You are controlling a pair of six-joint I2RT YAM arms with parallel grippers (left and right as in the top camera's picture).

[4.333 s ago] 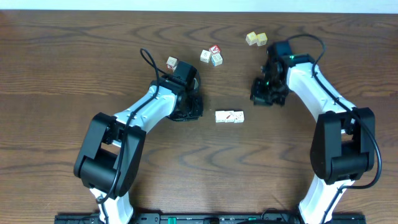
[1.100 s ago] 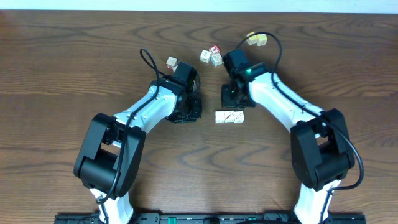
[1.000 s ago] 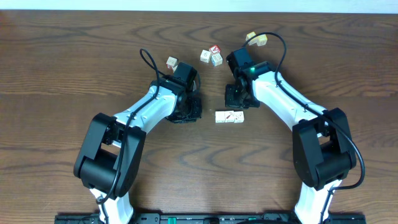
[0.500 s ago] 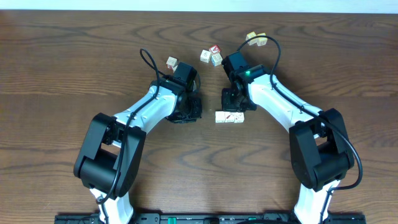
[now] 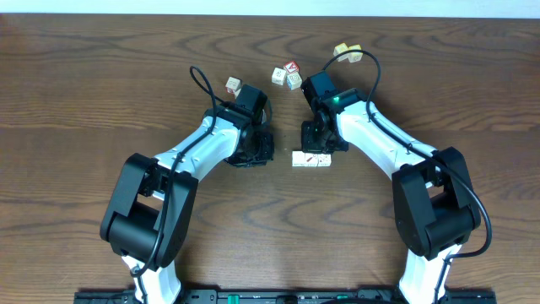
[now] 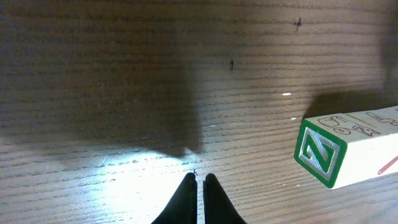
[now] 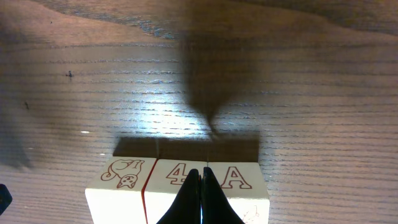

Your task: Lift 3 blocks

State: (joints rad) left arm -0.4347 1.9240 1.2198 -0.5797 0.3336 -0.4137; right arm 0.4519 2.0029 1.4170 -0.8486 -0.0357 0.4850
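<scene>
Lying near the overhead frame's centre: 3 blocks [image 5: 311, 159], side by side in a touching row on the table [image 5: 84, 101].
Right fingers [image 7: 193, 198]: pressed shut and empty, with the tips over the row's top between the "4" and "A" faces; contact unclear.
Left fingers [image 6: 186, 202]: shut and empty over bare wood; the row's green-edged end sits at the lower right of that wrist view.
</scene>
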